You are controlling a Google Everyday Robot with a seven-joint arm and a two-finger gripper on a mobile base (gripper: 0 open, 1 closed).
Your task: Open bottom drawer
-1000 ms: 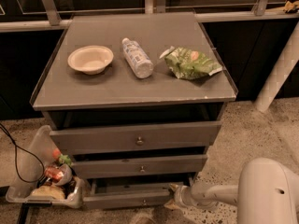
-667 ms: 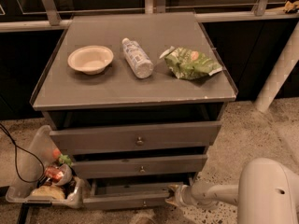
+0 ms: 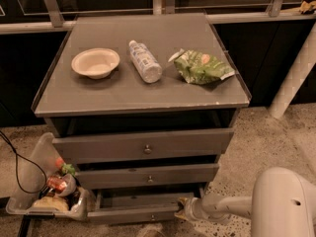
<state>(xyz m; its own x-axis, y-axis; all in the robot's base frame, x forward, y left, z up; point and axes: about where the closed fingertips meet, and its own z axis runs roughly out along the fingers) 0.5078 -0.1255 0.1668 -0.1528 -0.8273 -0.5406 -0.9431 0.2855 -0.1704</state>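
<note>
The bottom drawer [image 3: 133,214] is the lowest, slimmest grey front of the grey cabinet. It stands pulled out past the middle drawer [image 3: 148,176], with its shallow tray showing behind the front and a small knob at the middle. My gripper [image 3: 181,209] comes in from the right on a white arm and sits at the drawer front's right end, touching it. The top drawer [image 3: 145,145] is the tallest front, also slightly out.
On the cabinet top lie a beige bowl [image 3: 95,62], a plastic bottle [image 3: 144,60] on its side and a green snack bag [image 3: 200,66]. A clear bin [image 3: 34,181] with trash stands on the floor at the left. A white post [image 3: 296,78] leans at the right.
The gripper and its arm have stayed at the right end of the bottom drawer's front. The drawer looks slightly further out than before.
</note>
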